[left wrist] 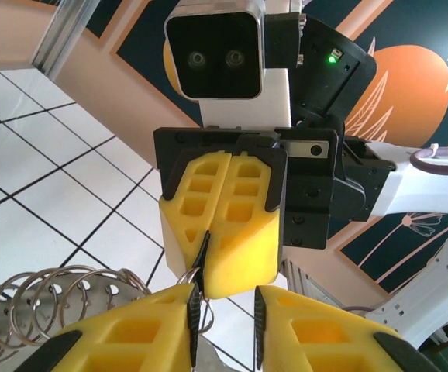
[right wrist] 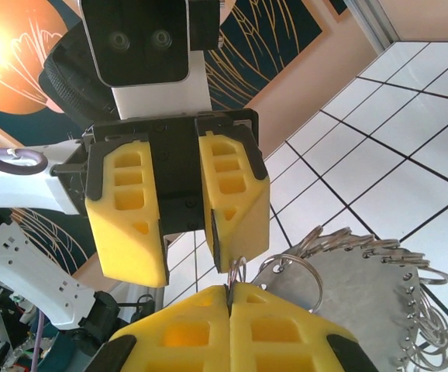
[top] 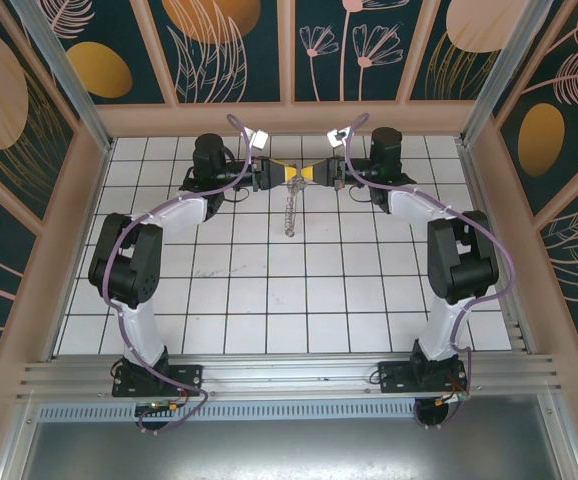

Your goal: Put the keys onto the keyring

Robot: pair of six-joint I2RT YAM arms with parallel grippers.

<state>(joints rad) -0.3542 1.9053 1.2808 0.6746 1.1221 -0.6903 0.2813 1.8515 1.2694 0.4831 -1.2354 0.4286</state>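
left pincer (left wrist: 225,306) slightly parted | right pincer (right wrist: 229,293) pinched on keyring (top: 289,212); tiled table (top: 269,290) beneath

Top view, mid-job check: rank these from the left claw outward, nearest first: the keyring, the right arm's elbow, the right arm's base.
1. keyring: right at the left claw, trailing from the claw tips toward the near side.
2. right arm's elbow: well off to the right, partway toward the near edge.
3. right arm's base: farthest, on the near-edge rail, right side.
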